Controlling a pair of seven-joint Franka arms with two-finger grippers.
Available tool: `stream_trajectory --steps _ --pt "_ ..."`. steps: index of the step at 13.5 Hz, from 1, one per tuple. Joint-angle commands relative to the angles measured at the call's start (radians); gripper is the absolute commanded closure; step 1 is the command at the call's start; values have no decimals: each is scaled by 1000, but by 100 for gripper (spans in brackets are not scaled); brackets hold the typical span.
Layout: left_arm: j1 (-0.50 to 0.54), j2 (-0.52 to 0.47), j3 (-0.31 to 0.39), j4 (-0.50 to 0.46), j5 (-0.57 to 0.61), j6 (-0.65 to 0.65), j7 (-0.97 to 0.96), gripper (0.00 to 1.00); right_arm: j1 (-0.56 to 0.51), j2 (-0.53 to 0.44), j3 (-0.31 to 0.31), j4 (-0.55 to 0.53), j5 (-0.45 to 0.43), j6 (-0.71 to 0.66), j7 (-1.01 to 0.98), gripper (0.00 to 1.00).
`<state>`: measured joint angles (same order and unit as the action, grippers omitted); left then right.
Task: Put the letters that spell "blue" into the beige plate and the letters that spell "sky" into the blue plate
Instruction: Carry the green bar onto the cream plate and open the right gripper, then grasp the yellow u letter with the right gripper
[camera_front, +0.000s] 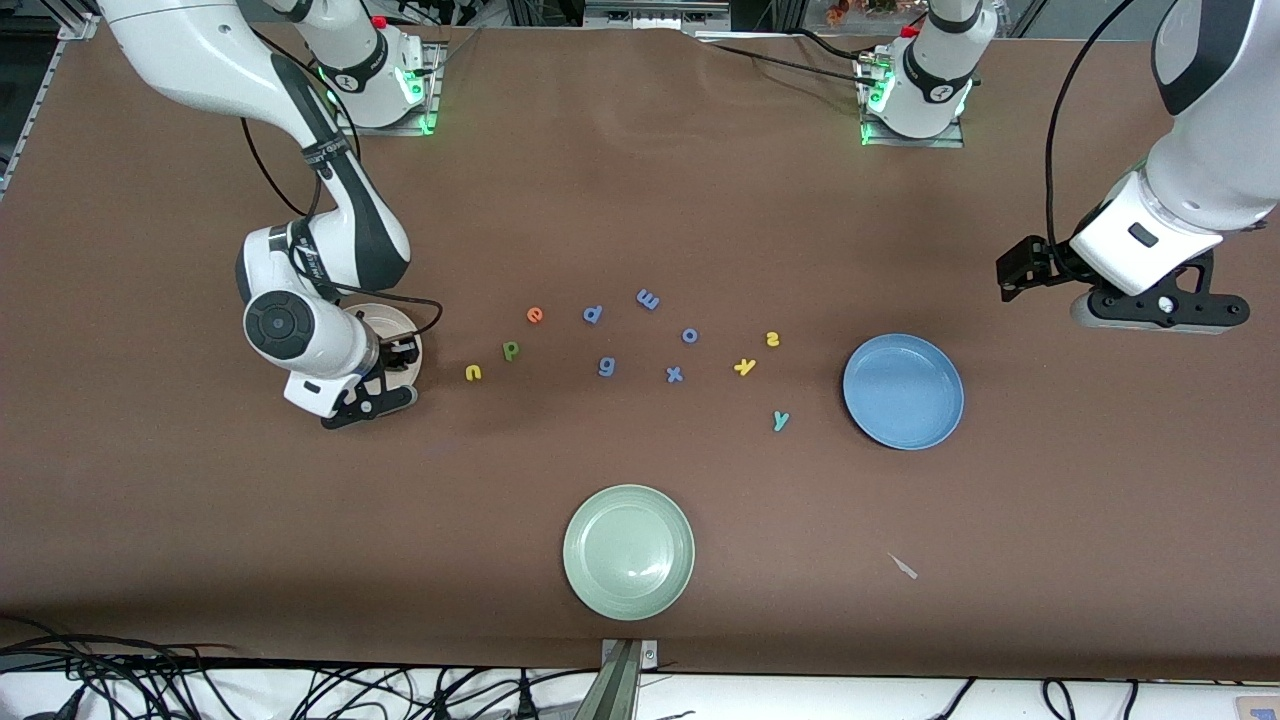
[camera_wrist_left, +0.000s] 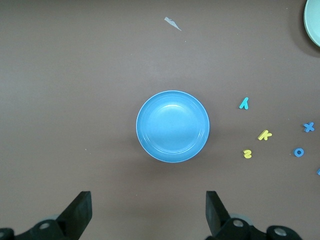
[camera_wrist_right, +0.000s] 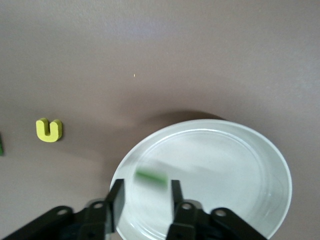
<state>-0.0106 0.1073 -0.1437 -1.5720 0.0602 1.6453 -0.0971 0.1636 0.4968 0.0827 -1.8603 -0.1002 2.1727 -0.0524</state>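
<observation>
The right arm's two-finger tool (camera_wrist_right: 145, 200) is hanging over the round, shallow, pale beige plate (camera_wrist_right: 260, 165), which is sitting at the right arm's end of the brown tabletop (camera_front: 640, 180). Its fingers are standing a little apart, and the thin green foam bar that serves as the letter l (camera_wrist_right: 151, 177) is showing blurred between and just ahead of them, over the plate's floor; whether the fingers are touching it at this moment cannot be told.

The relation that matters for the coming move: the remaining letters of "blue" are lying just beside this plate, toward the middle of the tabletop. The small yellow foam u (camera_front: 473, 373) is the closest to the plate, then the green foam b (camera_front: 511, 350), then the orange foam e (camera_front: 535, 315). All three are on the right arm's side, so that arm is likely the one to fetch them.

The left arm's tool (camera_wrist_left: 145, 215) is waiting with its fingers spread wide, up above the tabletop near the round medium-blue plate (camera_front: 903, 392). The yellow foam s (camera_front: 772, 339), yellow foam k (camera_front: 745, 366) and teal foam y (camera_front: 781, 420) are lying close by that plate, on its side toward the middle.
</observation>
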Motion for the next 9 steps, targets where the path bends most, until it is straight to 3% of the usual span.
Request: stream_trajectory --steps 1,3,6,9 --pt "8 -21 1 -17 -28 7 25 0 -1 -9 3 -11 30 -7 -6 30" --pt "6 -21 1 -17 -28 7 25 0 1 -8 14 -10 62 -10 32 31" --pt "8 -21 1 -17 -28 5 25 0 4 34 92 16 53 16 231 31" --pt "6 -21 1 -17 -28 5 25 0 36 95 132 73 45 42 363 31"
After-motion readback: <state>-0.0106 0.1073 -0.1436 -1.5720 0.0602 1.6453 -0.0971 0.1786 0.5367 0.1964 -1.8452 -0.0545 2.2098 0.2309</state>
